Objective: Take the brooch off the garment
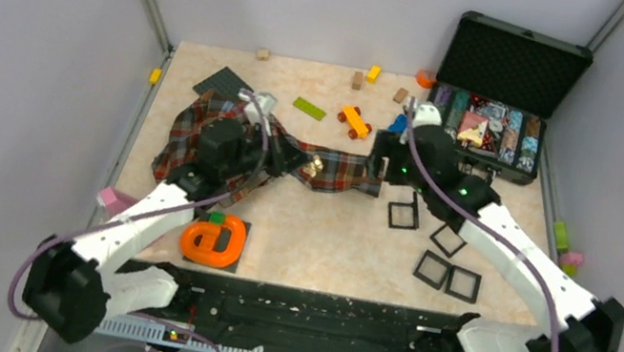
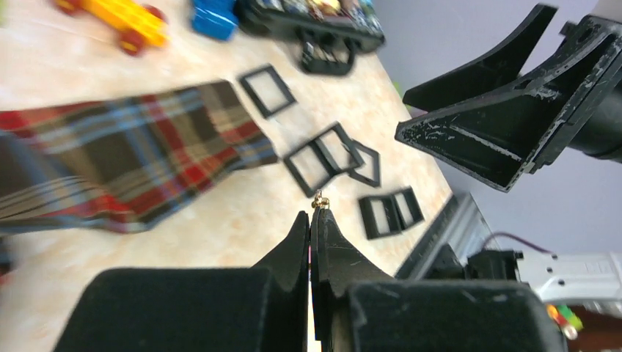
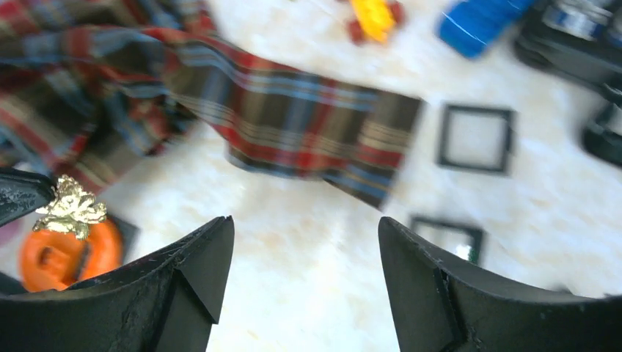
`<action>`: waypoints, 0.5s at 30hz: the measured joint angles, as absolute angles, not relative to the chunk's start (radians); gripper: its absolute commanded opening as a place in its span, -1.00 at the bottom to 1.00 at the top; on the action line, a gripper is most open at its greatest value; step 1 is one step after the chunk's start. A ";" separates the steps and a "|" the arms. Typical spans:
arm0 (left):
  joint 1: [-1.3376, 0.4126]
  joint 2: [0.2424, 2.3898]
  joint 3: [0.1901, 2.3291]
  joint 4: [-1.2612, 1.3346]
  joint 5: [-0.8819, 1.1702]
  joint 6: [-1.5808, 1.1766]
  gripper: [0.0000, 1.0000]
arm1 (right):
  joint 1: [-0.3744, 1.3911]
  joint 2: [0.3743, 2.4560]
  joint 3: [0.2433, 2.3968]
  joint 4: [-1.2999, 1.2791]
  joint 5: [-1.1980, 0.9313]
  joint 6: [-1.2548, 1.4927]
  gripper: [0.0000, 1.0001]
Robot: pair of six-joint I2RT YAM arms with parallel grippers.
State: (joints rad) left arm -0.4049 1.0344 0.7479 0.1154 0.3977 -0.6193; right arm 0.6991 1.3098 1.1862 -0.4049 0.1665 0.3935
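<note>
The plaid garment (image 1: 200, 132) lies spread on the table's left middle, one sleeve (image 1: 343, 172) reaching right. My left gripper (image 1: 308, 166) is shut on the small gold brooch (image 1: 315, 166) and holds it above the sleeve. In the left wrist view the jaws are pressed together with the brooch's gold pin end (image 2: 320, 201) sticking out at the tips. In the right wrist view the gold flower (image 3: 70, 207) shows at the left edge, held by the other gripper's tip. My right gripper (image 3: 304, 227) is open and empty, above the table near the sleeve's end (image 3: 308, 125).
Several black square frames (image 1: 436, 246) lie on the right half. An open black case (image 1: 491, 130) stands at the back right. An orange ring toy (image 1: 214, 241) sits front left. A yellow toy car (image 1: 354, 122), green plate (image 1: 308, 108) and small bricks lie at the back.
</note>
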 measured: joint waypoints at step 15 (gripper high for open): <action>-0.654 1.632 0.833 0.551 0.425 -0.765 -1.00 | 0.567 1.222 0.980 -0.715 0.340 0.360 0.06</action>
State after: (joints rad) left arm -0.6540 1.6318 0.8333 0.5514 0.4252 -0.7654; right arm 0.5671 1.2217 0.9802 -0.7147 0.3397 0.3599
